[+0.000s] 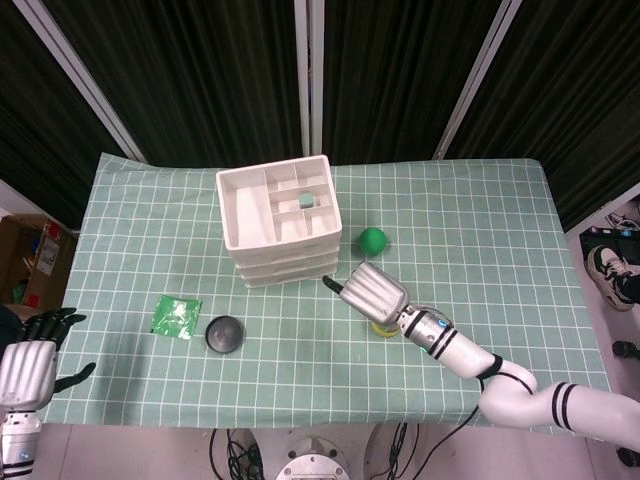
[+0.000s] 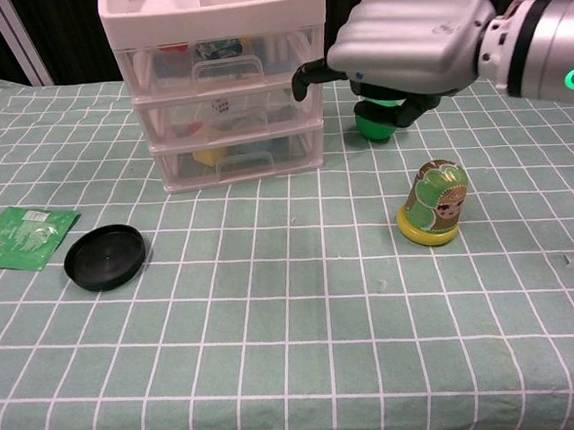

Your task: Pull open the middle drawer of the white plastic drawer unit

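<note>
The white plastic drawer unit (image 1: pixel 275 222) (image 2: pixel 218 83) stands at the back middle of the table with all three drawers pushed in. Its middle drawer (image 2: pixel 227 113) is see-through, with a die-like item behind the front. My right hand (image 1: pixel 372 290) (image 2: pixel 408 37) hovers palm down just right of the unit's front. One dark fingertip (image 2: pixel 305 75) reaches near the unit's right front corner at the height of the middle drawer. This hand holds nothing. My left hand (image 1: pixel 27 363) hangs with fingers apart off the table's near left corner, shown only in the head view.
A green ball (image 1: pixel 372 239) (image 2: pixel 372 124) lies behind my right hand, partly covered in the chest view. A nesting doll (image 2: pixel 434 202) stands to the near right. A black lid (image 2: pixel 104 256) and a green packet (image 2: pixel 23 236) lie at the near left.
</note>
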Robot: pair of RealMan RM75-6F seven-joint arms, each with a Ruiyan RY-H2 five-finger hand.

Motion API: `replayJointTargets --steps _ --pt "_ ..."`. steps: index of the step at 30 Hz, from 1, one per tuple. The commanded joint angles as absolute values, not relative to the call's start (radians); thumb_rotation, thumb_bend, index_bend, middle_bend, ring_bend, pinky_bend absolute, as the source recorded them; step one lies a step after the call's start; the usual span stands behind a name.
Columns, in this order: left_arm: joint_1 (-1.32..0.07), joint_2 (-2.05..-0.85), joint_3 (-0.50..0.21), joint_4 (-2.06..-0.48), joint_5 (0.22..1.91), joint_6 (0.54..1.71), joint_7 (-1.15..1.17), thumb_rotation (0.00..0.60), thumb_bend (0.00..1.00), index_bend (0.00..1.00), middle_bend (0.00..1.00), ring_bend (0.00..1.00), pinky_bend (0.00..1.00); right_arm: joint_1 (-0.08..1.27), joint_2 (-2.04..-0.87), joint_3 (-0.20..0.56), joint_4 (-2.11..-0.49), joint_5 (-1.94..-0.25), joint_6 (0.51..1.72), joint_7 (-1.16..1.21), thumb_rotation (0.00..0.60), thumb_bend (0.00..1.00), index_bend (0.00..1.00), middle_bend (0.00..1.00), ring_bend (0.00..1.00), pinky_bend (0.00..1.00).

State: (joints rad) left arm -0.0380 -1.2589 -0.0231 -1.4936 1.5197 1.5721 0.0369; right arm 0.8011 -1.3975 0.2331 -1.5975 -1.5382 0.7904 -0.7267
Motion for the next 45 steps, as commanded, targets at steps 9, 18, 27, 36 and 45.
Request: replayJointTargets --steps 9,18,27,36,45 --pt "-0.035 -1.277 -0.031 -1.447 1.522 1.577 -0.007 0.6 0.09 0.28 0.22 0.18 0.2 0.887 -1.667 0.219 -1.431 -1.337 0.835 -1.081 0.6 0.59 0.24 0.89 0.97 1.0" --pt "-0.028 -1.282 -0.035 -1.421 1.522 1.59 -0.034 0.6 0.09 0.28 0.22 0.17 0.2 0.949 -1.775 0.199 -1.316 -1.328 0.891 -1.24 0.6 0.62 0.24 0.9 0.98 1.0" --pt "-0.015 -1.287 -0.034 -1.404 1.519 1.6 -0.054 0.6 0.09 0.28 0.22 0.18 0.2 0.985 -1.798 0.183 -1.256 -1.326 0.907 -1.31 0.6 0.63 0.25 0.91 0.98 1.0" --pt "-0.011 -1.29 -0.036 -1.399 1.519 1.602 -0.06 0.6 0.09 0.28 0.22 0.18 0.2 1.004 -1.803 0.167 -1.219 -1.297 0.902 -1.341 0.6 0.63 0.25 0.91 0.98 1.0" --pt "-0.006 -1.287 -0.037 -1.401 1.517 1.603 -0.063 0.6 0.09 0.28 0.22 0.18 0.2 1.011 -1.795 0.145 -1.216 -1.289 0.917 -1.373 0.6 0.64 0.27 0.92 0.99 1.0"
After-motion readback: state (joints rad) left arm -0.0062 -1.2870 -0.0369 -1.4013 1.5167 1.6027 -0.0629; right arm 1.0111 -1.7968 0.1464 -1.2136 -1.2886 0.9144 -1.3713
